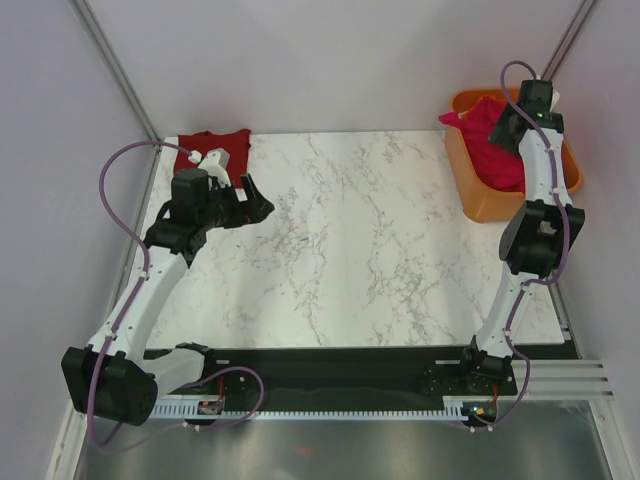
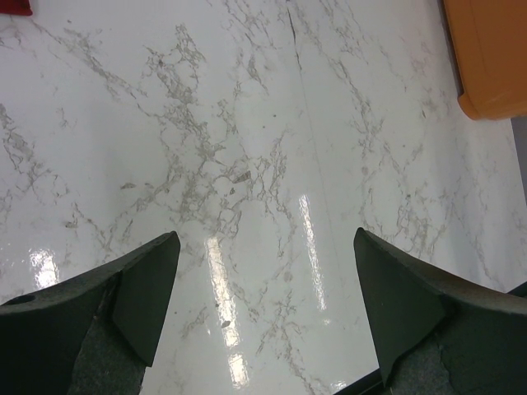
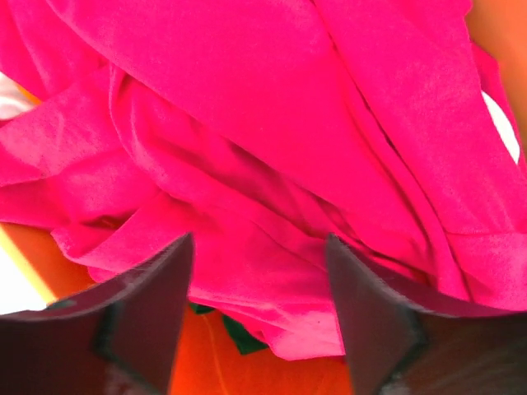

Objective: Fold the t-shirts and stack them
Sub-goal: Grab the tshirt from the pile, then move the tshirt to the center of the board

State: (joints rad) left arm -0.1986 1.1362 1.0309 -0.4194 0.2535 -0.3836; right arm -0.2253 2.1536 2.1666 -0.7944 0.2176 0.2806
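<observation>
maroon t-shirt (image 1: pixel 228 145): partly behind left arm (image 1: pixel 190 215) | tub (image 1: pixel 472 195): contents under magenta t-shirt (image 3: pixel 272 123) hidden

No text, label, brand, number or sign can be read anywhere.

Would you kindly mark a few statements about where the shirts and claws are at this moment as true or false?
1. The maroon shirt lies at the far left corner of the table. True.
2. The magenta shirt is spread flat on the table. False: it lies bunched in the orange tub.
3. The left claw grips a shirt. False: it is open and empty above bare tabletop.
4. The right claw is over the magenta shirt with its fingers apart. True.
5. The orange tub sits on the left side of the table. False: it sits at the far right.
</observation>
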